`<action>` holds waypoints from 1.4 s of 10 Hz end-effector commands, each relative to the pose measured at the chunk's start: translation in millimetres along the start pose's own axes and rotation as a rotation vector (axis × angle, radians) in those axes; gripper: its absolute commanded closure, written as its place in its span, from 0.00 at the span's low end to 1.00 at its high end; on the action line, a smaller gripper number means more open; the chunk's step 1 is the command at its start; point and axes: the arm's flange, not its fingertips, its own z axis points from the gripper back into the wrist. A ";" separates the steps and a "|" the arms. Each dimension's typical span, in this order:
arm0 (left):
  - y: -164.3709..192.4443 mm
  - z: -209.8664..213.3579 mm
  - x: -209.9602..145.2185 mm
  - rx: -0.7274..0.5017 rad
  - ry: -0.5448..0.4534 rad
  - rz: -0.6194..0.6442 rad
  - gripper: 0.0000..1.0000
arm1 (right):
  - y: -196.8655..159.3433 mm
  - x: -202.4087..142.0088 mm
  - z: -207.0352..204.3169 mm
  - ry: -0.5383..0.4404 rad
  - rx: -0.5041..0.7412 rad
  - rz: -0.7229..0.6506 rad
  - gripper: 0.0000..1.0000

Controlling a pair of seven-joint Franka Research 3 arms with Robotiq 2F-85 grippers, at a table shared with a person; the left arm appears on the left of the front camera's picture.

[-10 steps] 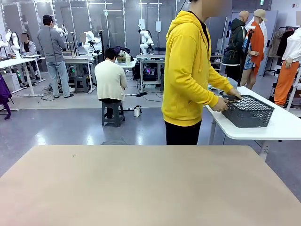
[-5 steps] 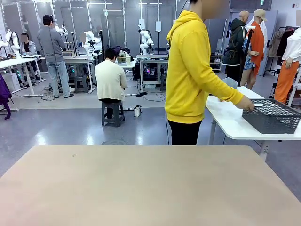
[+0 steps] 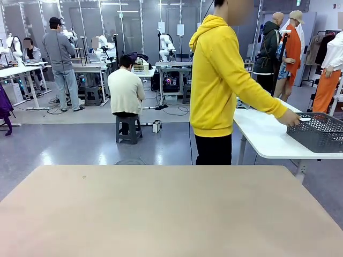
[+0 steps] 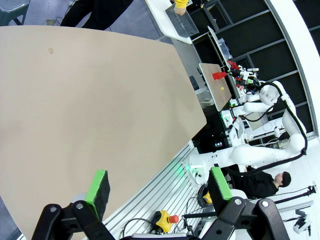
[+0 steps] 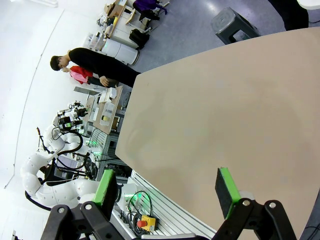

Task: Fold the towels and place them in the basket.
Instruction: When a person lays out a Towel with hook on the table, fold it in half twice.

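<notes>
basket (image 3: pixel 321 134): dark grey lattice sides, upright, open top up, long axis along white side table (image 3: pixel 262 136), toward its right end | person's hand (image 3: pixel 292 119): on basket's left rim | left gripper (image 4: pixel 159 185), right gripper (image 5: pixel 165 192): jaws spread wide, empty

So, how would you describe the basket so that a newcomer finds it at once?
Look past the big beige table to the white table at the right, beside the person in a yellow hoodie. The basket sits on it at the picture's right edge, with the person's hand at its rim. Its dark grey lattice sides stand out against the white top.
</notes>
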 end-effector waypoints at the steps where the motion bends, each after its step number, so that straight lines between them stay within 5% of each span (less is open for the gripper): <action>1: -0.6 0.6 -0.7 -0.006 0.001 -0.006 0.00 | 0.6 0.2 0.0 -0.001 0.011 0.003 0.00; 14: -0.6 0.6 -0.7 -0.006 0.001 -0.006 0.00 | 0.6 0.2 0.0 -0.001 0.011 0.003 0.00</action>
